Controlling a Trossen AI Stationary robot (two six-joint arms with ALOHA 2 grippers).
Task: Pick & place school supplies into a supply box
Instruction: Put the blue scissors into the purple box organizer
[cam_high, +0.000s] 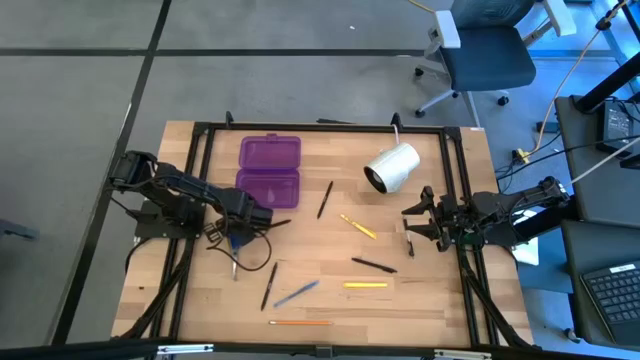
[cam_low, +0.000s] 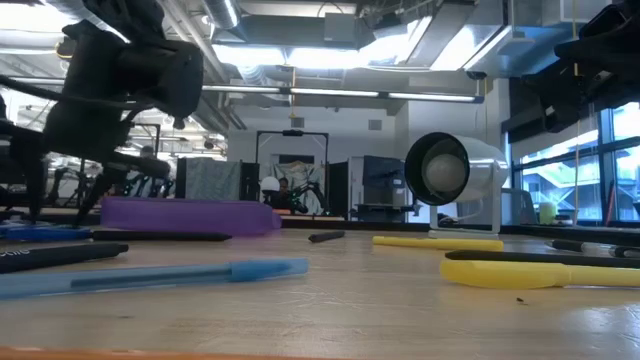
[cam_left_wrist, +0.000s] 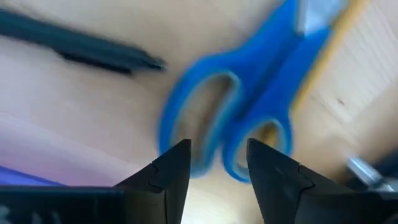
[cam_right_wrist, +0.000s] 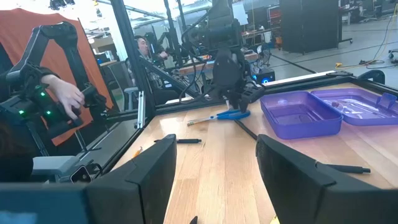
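High view, nearest edge first: one orange pencil (cam_high: 300, 323); then a blue pen (cam_high: 296, 293), a yellow pen (cam_high: 365, 285) and two black pens (cam_high: 269, 285) (cam_high: 374, 265). Mid-table, the left gripper (cam_high: 243, 232), jaws released, straddled one pair of scissors (cam_left_wrist: 249, 118); the right gripper (cam_high: 418, 226) waited with jaws parted. Beyond lay another yellow pen (cam_high: 358, 226), a third black pen (cam_high: 325, 199), and farthest one open purple box (cam_high: 269, 169)

Translucent glossy purple plastic supply box (cam_high: 269, 169); pale matt wood-plank table (cam_high: 420, 300); blue plastic-handled scissors (cam_left_wrist: 249, 106)
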